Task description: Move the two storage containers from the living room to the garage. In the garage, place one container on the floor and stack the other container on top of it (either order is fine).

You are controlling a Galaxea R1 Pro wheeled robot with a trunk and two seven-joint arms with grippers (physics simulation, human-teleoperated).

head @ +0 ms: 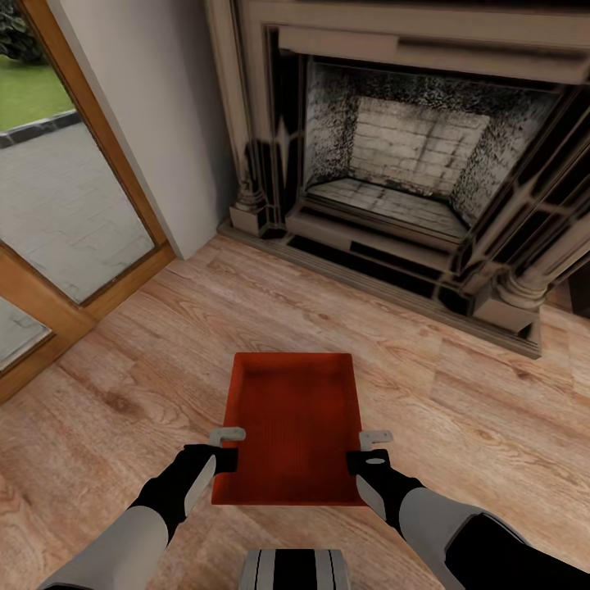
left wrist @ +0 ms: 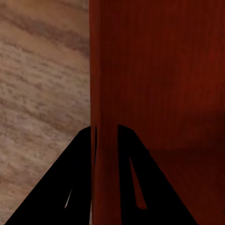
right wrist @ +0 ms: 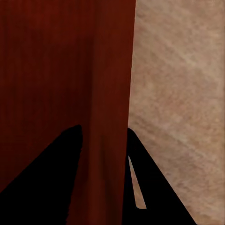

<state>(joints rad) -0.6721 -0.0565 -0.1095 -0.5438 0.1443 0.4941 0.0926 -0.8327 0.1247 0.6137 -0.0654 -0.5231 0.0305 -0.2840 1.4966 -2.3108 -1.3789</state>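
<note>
**Red bin held at both long walls before the fireplace**

One red-orange storage container [head: 297, 426] sits low in the middle of the head view, open top up, over the light wood plank floor [head: 459, 393]. The left gripper [head: 227, 448] clamps its wall at 9 o'clock; the left wrist view shows that wall [left wrist: 104, 140] between the dark fingers [left wrist: 75, 187]. The right gripper [head: 366, 451] clamps the wall at 3 o'clock, fingers [right wrist: 56, 173] either side. An ornate dark fireplace [head: 410, 164] stands at 1 o'clock, a wood-framed glass door [head: 74, 213] at 10 o'clock.

Red-orange storage container [head: 295, 418] — plain; light wood floor [head: 164, 352] — grained planks; dark fireplace [head: 410, 156] with pale speckled brick
</note>
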